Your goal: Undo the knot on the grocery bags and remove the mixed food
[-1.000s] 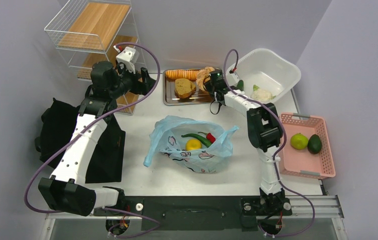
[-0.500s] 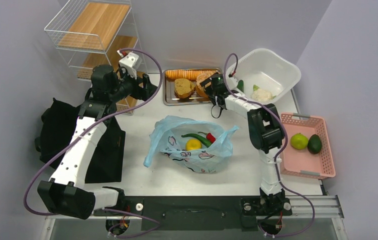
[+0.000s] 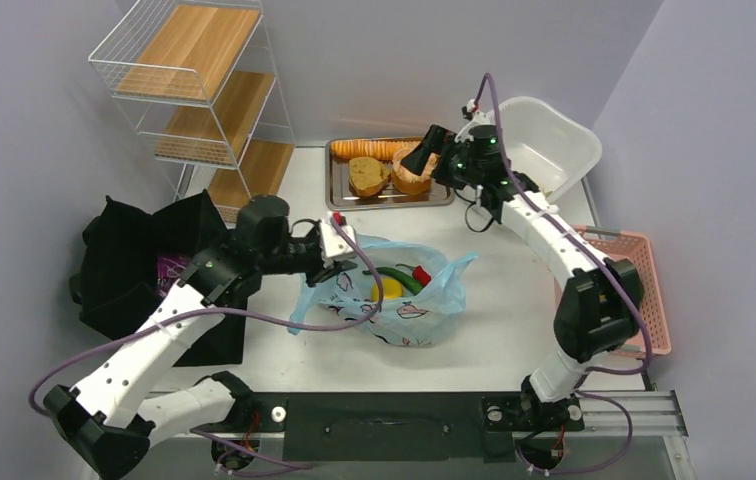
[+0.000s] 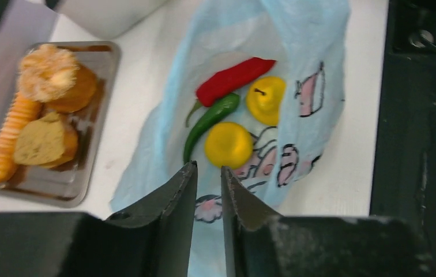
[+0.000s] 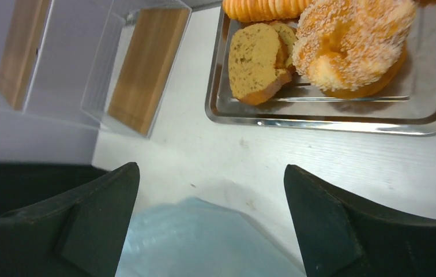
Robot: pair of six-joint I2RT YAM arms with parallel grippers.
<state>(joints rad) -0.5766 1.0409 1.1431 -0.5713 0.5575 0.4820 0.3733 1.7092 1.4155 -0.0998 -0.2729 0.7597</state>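
At mid-left slumps the black tote [image 3: 124,262]. In the centre, the left gripper [image 4: 208,168] sits at the open rim of the blue bag [image 3: 409,312], jaws nearly together; whether they pinch plastic cannot be told. Upper right, the right gripper [image 5: 210,168] hangs over the tray [image 3: 436,198], jaws released wide.

No word, number or brand can be read in any view. The pale blue plastic bag [image 3: 394,310], lying near the middle of the worktop [image 3: 499,330], carries a pink cartoon print. The left wrist view shows only outlined pink shapes on its crumpled film, and any lettering among them is too small and blurred to make out.
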